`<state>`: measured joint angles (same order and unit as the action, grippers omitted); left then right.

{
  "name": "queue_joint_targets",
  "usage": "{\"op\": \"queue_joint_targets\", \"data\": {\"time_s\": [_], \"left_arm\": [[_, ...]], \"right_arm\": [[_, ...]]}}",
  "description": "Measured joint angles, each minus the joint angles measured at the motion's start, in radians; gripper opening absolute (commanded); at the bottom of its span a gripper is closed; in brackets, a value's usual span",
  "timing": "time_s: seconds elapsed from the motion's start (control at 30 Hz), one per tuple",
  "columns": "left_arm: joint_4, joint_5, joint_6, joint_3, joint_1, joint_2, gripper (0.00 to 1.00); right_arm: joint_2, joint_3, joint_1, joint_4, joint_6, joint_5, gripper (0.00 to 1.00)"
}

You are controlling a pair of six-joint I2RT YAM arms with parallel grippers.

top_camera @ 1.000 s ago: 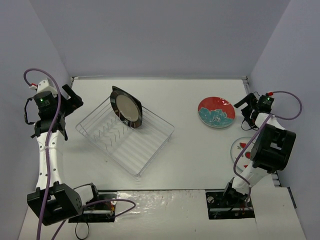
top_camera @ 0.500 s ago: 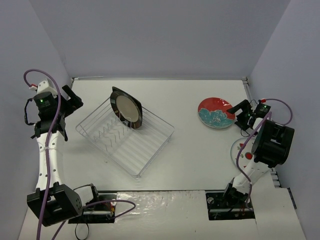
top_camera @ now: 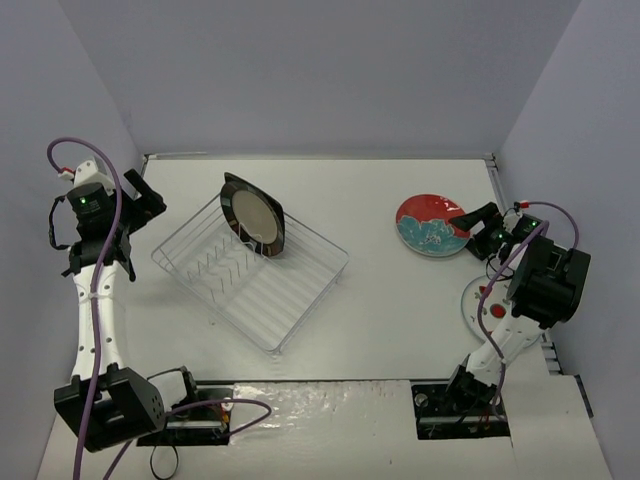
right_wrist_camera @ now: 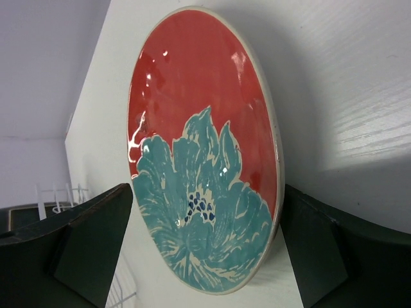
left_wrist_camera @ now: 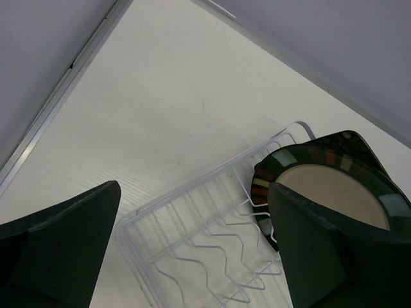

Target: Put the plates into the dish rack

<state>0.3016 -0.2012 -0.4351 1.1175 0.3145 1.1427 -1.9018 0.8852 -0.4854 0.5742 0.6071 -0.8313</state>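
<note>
Your right pincer (top_camera: 478, 228) is spread astride the red-and-teal plate's (top_camera: 432, 224) three-o'clock rim. Your left pincer (top_camera: 142, 198) gapes at the rack's (top_camera: 310, 306) ten o'clock.

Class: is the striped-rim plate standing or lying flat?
Standing on edge: the striped-rim plate leans upright inside the dish rack.

White table (top_camera: 380, 300), metal strip (top_camera: 320, 156) along its far edge; plain grey walls (top_camera: 320, 70) on three sides

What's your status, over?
Left gripper open by dish rack. Right gripper open at rim of red-and-teal plate. Two plates racked. Nothing blocking.
</note>
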Motion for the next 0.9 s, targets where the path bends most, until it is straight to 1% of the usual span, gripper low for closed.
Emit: {"op": "queue_joint_targets", "data": {"time_s": [0.13, 0.17, 0.23, 0.37, 0.57, 0.67, 0.7, 0.73, 0.77, 0.8, 0.9], "left_arm": [[0.0, 0.001, 0.0, -0.001, 0.0, -0.001, 0.97], [0.0, 0.001, 0.0, -0.002, 0.0, -0.002, 0.97], [0.0, 0.003, 0.0, -0.003, 0.0, -0.006, 0.97], [0.0, 0.011, 0.0, -0.003, 0.0, -0.016, 0.97], [0.001, 0.02, 0.001, -0.003, 0.0, -0.022, 0.97], [0.001, 0.021, 0.001, -0.003, 0.0, -0.022, 0.97], [0.001, 0.022, 0.001, -0.003, 0.0, -0.023, 0.97], [0.001, 0.023, 0.001, -0.003, 0.0, -0.023, 0.97], [0.001, 0.023, 0.001, -0.003, 0.0, -0.024, 0.97], [0.001, 0.024, 0.002, -0.003, 0.0, -0.026, 0.97], [0.001, 0.027, 0.004, -0.003, 0.0, -0.03, 0.97]], "right_arm": [[-0.025, -0.002, -0.012, 0.048, 0.007, -0.06, 0.91], [-0.028, -0.002, -0.013, 0.054, 0.007, -0.068, 0.9], [-0.031, -0.002, -0.013, 0.056, 0.006, -0.074, 0.85], [-0.046, 0.002, -0.013, 0.06, 0.003, -0.086, 0.72], [-0.085, 0.015, -0.016, 0.073, 0.015, -0.102, 0.51], [-0.098, 0.02, -0.018, 0.071, 0.019, -0.101, 0.37], [-0.101, 0.021, -0.018, 0.069, 0.018, -0.097, 0.3], [-0.103, 0.022, -0.018, 0.065, 0.015, -0.086, 0.18], [-0.11, 0.022, -0.018, 0.061, 0.019, -0.084, 0.07], [-0.114, 0.022, -0.018, 0.057, 0.021, -0.076, 0.01], [-0.134, 0.018, -0.018, 0.053, 0.054, -0.083, 0.0]]}}
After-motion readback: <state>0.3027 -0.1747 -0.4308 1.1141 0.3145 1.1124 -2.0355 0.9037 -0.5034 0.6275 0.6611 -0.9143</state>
